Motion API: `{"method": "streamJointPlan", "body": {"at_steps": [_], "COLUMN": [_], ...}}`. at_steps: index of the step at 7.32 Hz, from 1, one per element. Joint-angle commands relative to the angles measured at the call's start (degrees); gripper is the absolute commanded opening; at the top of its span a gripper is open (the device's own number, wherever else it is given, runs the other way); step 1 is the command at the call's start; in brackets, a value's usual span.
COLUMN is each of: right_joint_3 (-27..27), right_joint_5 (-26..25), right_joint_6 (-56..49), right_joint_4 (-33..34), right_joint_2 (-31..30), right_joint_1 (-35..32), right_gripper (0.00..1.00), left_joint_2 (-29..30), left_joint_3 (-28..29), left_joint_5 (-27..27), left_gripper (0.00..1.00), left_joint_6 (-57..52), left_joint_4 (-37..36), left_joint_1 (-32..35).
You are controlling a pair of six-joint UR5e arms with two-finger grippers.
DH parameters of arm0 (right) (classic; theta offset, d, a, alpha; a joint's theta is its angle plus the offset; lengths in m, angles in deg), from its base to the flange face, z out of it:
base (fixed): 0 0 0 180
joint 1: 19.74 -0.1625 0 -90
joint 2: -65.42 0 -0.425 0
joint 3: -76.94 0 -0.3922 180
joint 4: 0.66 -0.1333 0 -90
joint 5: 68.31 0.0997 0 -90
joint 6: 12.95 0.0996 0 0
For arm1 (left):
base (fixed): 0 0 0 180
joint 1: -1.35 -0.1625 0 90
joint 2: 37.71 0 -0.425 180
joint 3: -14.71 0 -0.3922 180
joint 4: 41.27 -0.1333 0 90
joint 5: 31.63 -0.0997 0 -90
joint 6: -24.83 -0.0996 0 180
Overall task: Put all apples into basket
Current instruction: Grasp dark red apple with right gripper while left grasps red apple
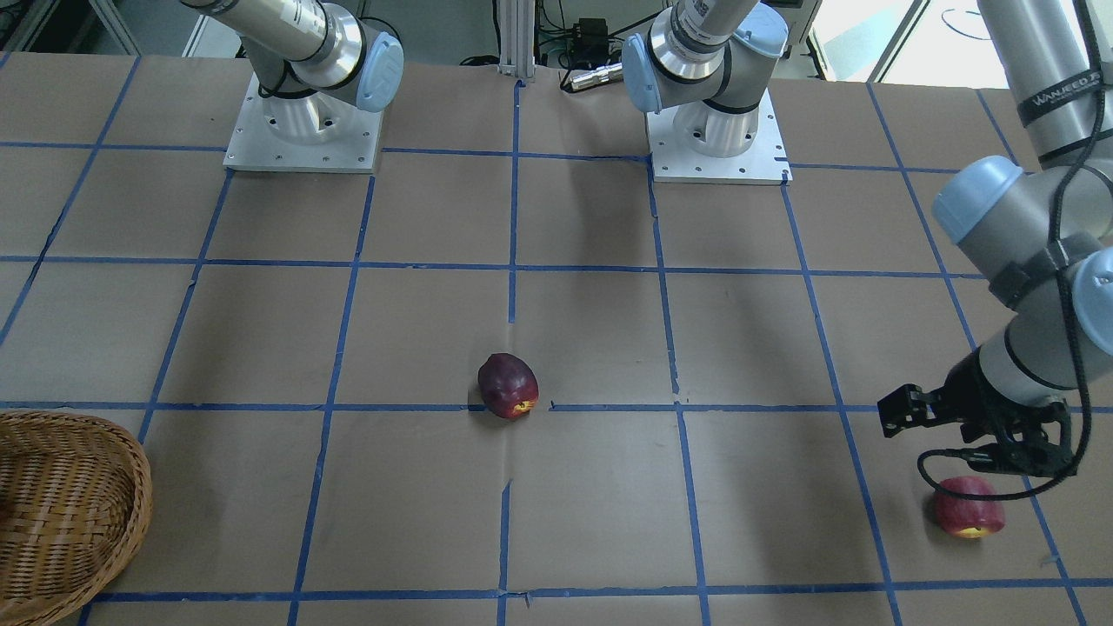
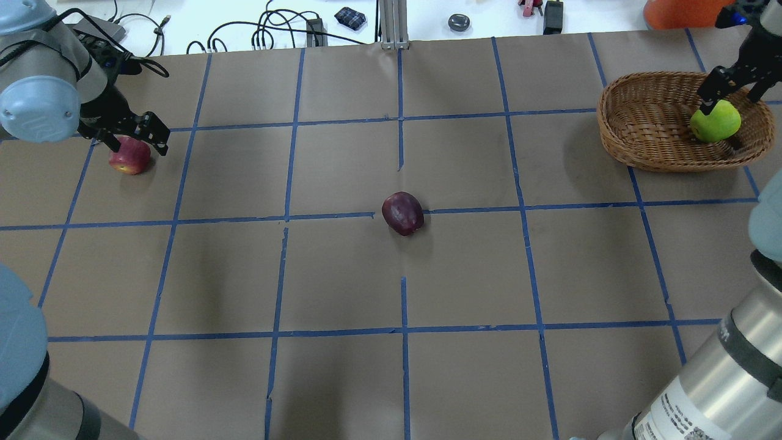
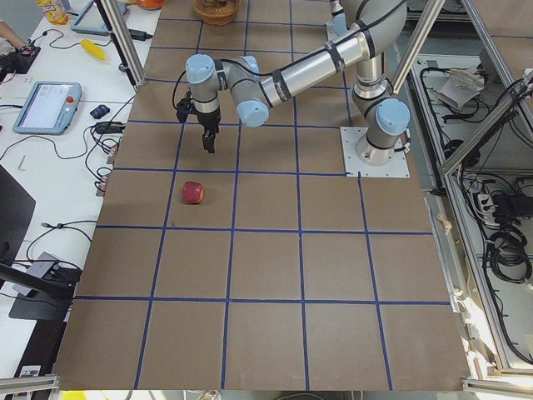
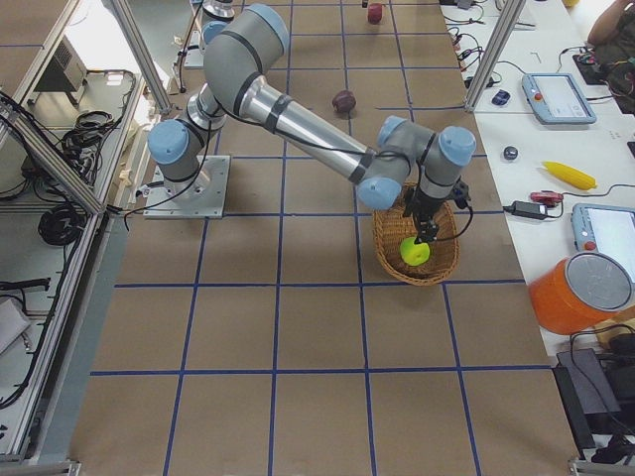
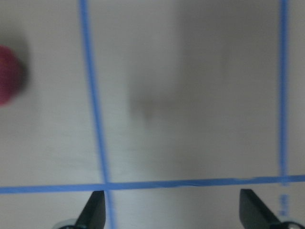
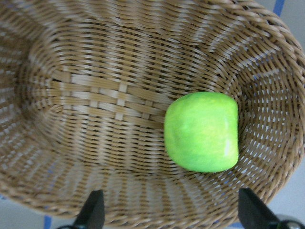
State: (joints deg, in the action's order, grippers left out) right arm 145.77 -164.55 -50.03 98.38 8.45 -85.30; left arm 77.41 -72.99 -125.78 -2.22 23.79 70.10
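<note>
The lime-green apple [image 2: 715, 121] lies inside the wicker basket [image 2: 647, 116] at the far right; it also shows in the right wrist view [image 6: 202, 131]. My right gripper [image 2: 730, 98] hangs open just above it, its fingertips [image 6: 95, 212] wide apart and empty. The dark maroon apple [image 2: 402, 213] sits alone at the table's middle. The lighter red apple [image 2: 129, 156] lies at the far left. My left gripper [image 2: 137, 139] is open right above and beside it; in the left wrist view [image 5: 174, 210] that apple [image 5: 7, 74] is at the left edge.
The two arm bases [image 1: 300, 130] stand on plates at the robot's side of the table. Cables and small devices [image 2: 305, 27] lie past the far edge. An orange object [image 2: 678, 12] stands behind the basket.
</note>
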Motion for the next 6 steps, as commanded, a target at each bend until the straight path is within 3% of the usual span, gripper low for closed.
{"method": "streamJointPlan", "body": {"at_steps": [1, 3, 4, 6], "right_joint_3": [0.4, 1.7, 4.1, 10.3], "right_joint_5": [2.6, 9.8, 10.5, 10.8], "right_joint_6": [9.6, 23.0, 28.6, 29.3], "right_joint_4": [-8.7, -10.3, -8.5, 3.8], "right_joint_2": [-5.8, -5.4, -5.2, -4.7], "right_joint_1": [-13.7, -25.3, -31.1, -36.7], "right_gripper": [1.0, 1.0, 1.0, 1.0], "left_joint_2": [5.6, 9.7, 10.9, 12.6], "left_joint_3": [5.1, 6.4, 6.4, 6.4], "left_joint_5": [-1.0, -0.6, -0.3, -0.4], "left_gripper": [1.0, 1.0, 1.0, 1.0], "left_joint_6": [-2.0, -9.8, -10.6, -15.6], "left_joint_4": [-0.5, -3.3, -4.8, -8.0], "left_joint_1": [-3.3, -5.2, -5.2, -5.2]}}
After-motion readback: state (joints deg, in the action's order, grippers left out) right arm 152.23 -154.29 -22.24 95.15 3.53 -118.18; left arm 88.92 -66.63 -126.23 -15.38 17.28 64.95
